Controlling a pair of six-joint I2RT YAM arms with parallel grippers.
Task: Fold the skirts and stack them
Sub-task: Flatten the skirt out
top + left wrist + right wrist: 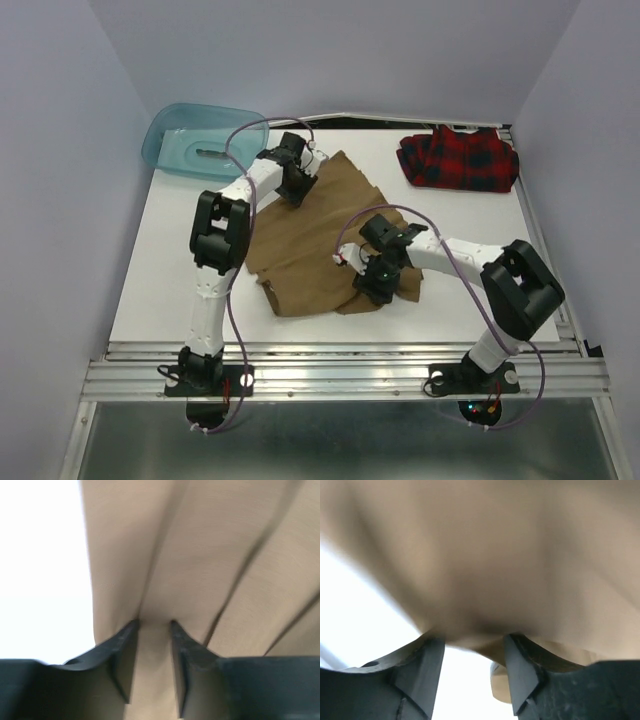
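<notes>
The tan-brown skirt (310,245) lies spread and creased in the middle of the white table (165,270). My left gripper (297,190) sits at its far left edge. In the left wrist view that gripper (154,624) is partly open over a raised ridge of the tan cloth (200,555), with creases fanning out from the tips. My right gripper (370,287) is at the skirt's near right part. Seen from the right wrist, it (470,640) is partly open at the cloth's edge (495,555), with white table showing below. The red plaid skirt (458,160) lies bunched at the back right.
A translucent teal tub (200,140) stands at the back left corner, just behind the left arm. Grey walls close in the table on three sides. A metal rail runs along the near edge by the arm bases.
</notes>
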